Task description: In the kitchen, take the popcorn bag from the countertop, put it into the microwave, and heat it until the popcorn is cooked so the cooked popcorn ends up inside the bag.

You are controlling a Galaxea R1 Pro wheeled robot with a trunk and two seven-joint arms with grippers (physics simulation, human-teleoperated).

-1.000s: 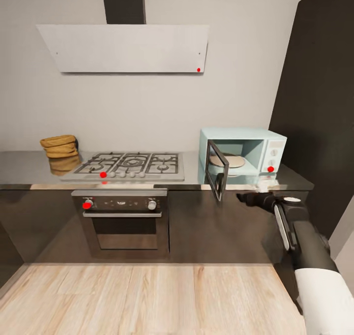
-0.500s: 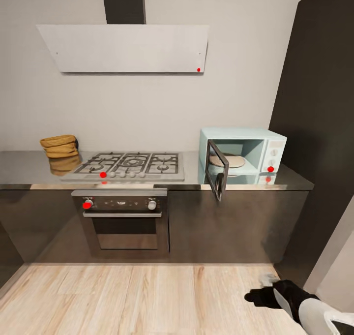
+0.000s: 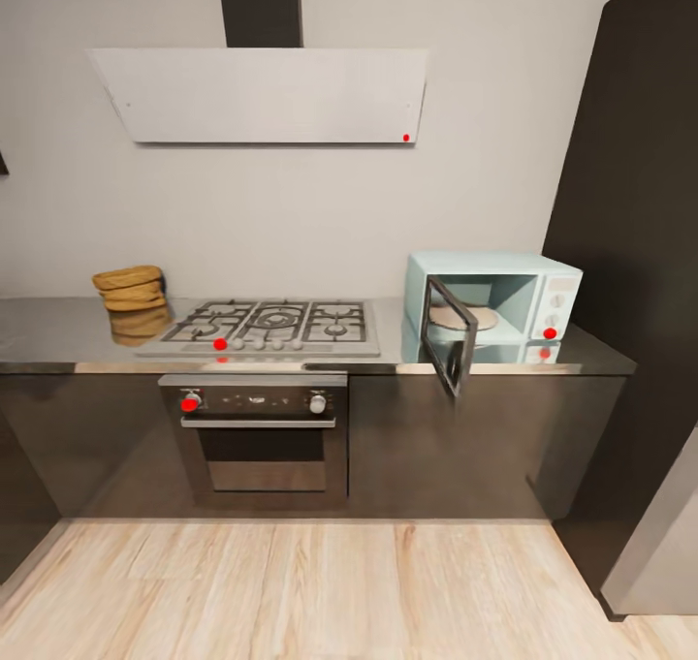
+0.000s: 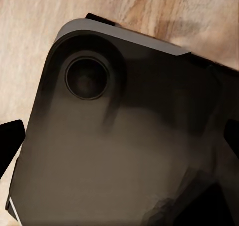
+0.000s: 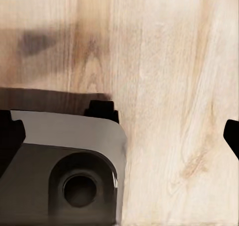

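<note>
The tan popcorn bag (image 3: 130,289) stands at the left of the grey countertop (image 3: 53,335), left of the hob; its grains are too far off to make out. At the right end sits the pale blue microwave (image 3: 528,292). Its dark glass door (image 3: 452,336) is swung open toward me, and a round plate shows inside. The left gripper (image 4: 119,136) hangs open over my own dark base. My right gripper (image 5: 119,136) is open above the wooden floor (image 5: 164,86). Both hold nothing.
A gas hob (image 3: 276,323) lies mid-counter over a dark built-in oven (image 3: 257,427). A white hood (image 3: 262,93) hangs above. A tall dark cabinet (image 3: 640,253) closes off the right side. Pale wooden floor (image 3: 291,592) lies before the cabinets.
My right arm dropped from beside the microwave door down to floor level and out of the head view. The whole picture shifted a little to the right, so the camera moved.
</note>
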